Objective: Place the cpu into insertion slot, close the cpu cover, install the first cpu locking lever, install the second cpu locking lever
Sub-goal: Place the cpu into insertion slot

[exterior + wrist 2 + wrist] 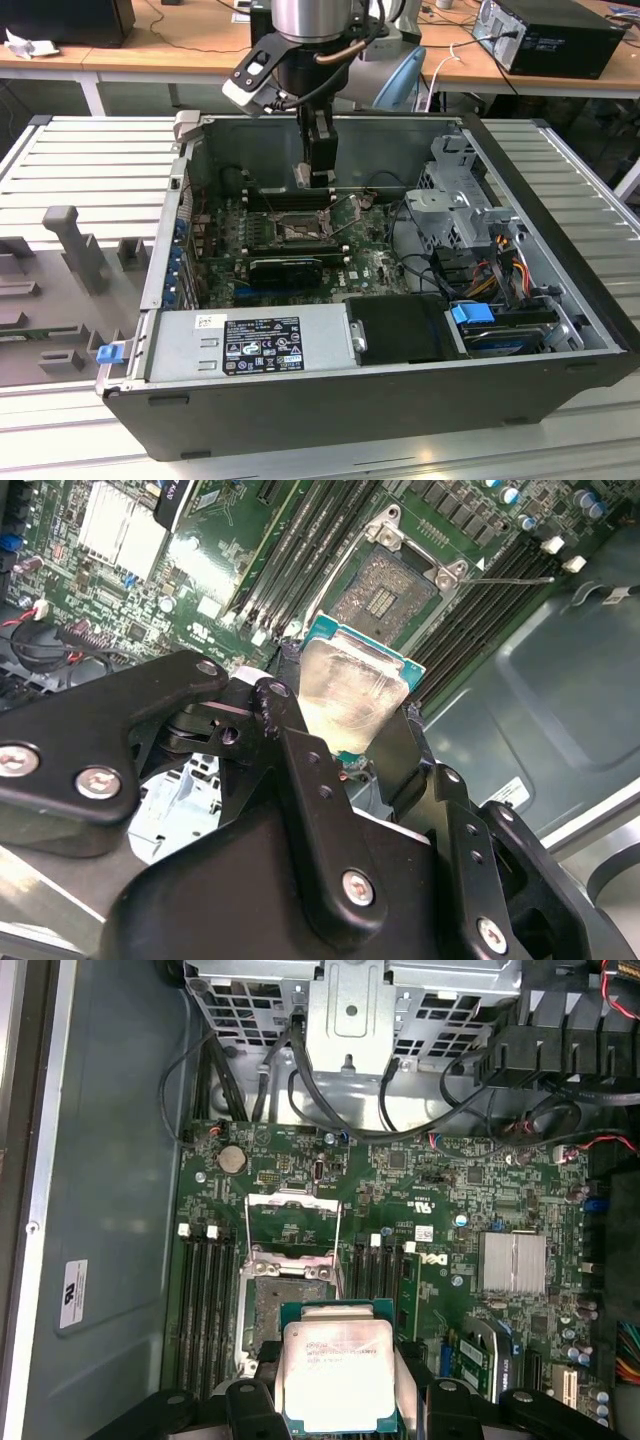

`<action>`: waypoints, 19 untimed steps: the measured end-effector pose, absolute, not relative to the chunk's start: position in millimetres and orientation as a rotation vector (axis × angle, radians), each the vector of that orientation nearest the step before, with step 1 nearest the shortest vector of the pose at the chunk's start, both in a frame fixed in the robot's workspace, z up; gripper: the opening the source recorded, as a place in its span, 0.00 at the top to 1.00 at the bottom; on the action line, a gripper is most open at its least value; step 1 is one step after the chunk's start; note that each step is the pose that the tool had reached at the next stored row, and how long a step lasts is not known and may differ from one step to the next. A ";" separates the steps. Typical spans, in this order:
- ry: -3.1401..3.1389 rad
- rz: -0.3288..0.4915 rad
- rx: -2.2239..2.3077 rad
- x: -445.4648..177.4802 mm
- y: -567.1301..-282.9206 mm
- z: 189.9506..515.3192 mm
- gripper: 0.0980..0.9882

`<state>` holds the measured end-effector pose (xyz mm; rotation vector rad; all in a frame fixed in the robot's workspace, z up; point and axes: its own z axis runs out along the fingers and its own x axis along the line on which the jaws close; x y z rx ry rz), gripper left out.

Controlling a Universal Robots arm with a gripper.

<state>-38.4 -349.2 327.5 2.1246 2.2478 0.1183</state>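
cpu (pixel 338 1375) was clamped flat between the end effector (pixel 340 1405) fingers, closed on its two opposite edges. It hung above the green circuit board (pixel 450 1190) inside the open computer case (pixel 400 400), near the insertion slot (pixel 283 1300) but not seated. Slot contacts lay exposed; the cpu cover (pixel 293 1222) stood swung up beside the slot.

Clear drop from the tool (pixel 318 180) gripping the cpu (pixel 340 1375) to the bare insertion slot (pixel 285 1300); cpu cover (pixel 292 1199) stands raised on the drive cage (pixel 450 195) side, memory slots (pixel 205 1300) flank it, cables (pixel 210 1080) crowd beyond.
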 end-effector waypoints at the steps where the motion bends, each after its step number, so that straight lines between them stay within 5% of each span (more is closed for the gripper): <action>1: 2.248 0.118 2.125 -38.4 -349.2 327.1 0.52; 19: 2.205 0.098 2.185 -38.3 -349.2 312.2 0.52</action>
